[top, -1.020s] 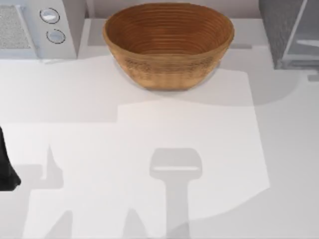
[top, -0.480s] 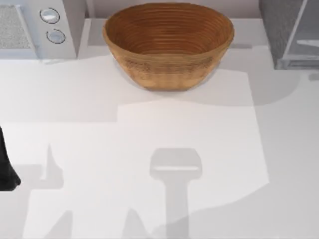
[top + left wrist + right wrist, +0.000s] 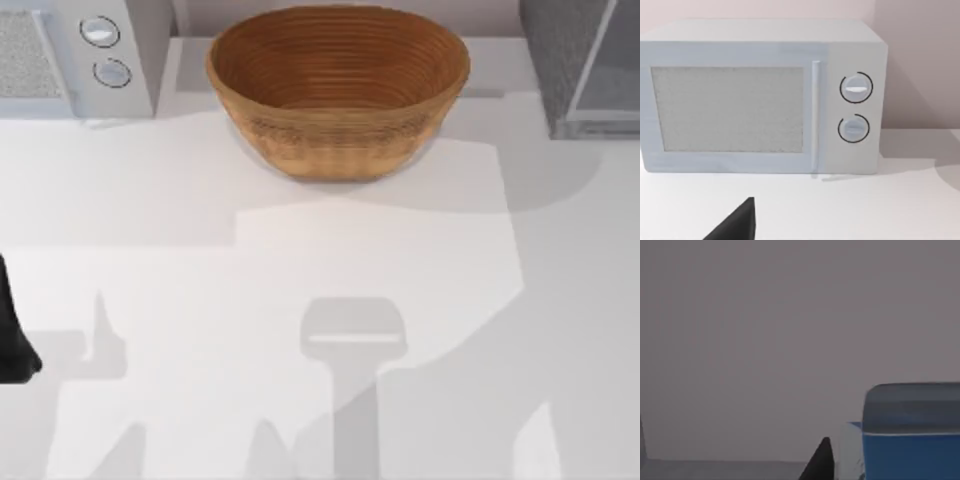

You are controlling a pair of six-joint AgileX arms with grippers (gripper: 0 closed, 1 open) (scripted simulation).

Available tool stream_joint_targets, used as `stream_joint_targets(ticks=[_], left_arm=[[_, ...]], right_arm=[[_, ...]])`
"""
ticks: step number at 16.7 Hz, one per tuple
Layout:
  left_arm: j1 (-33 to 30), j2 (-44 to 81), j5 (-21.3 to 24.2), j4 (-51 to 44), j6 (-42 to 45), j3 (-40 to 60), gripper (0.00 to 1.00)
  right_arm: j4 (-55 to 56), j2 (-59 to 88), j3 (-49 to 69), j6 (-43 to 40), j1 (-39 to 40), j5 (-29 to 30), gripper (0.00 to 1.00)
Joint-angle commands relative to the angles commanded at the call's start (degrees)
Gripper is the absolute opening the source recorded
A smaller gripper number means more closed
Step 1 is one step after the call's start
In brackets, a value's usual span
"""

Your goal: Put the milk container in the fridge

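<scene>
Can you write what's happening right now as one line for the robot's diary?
milk carton: seen close by right wrist camera | fridge: table's far right corner | basket: far middle | microwave: far left | left arm: parked, left edge

Blue milk container (image 3: pixel 912 440); fridge (image 3: pixel 585 65) top-right.

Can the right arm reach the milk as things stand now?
Probably yes. In the right wrist view the milk stands close before the camera, beside a dark pincer finger, with nothing between them.

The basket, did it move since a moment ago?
No. The basket sits in the same spot between the microwave and the fridge.
</scene>
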Motion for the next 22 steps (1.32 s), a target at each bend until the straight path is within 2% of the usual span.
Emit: stream_joint_targets(ticks=[4,9,22], left_arm=[[0.0,0.0,0.0,0.0,0.0,0.0,1.0],[0.0,0.0,0.0,0.0,0.0,0.0,1.0],[0.0,0.0,0.0,0.0,0.0,0.0,1.0]], right_arm=[[-6.54,4.22,7.73,-0.01,0.96,1.18,0.0],[-6.99,4.56,8.16,0.0,1.09,1.28,0.0],[-6.99,4.56,8.16,0.0,1.09,1.28,0.98]])
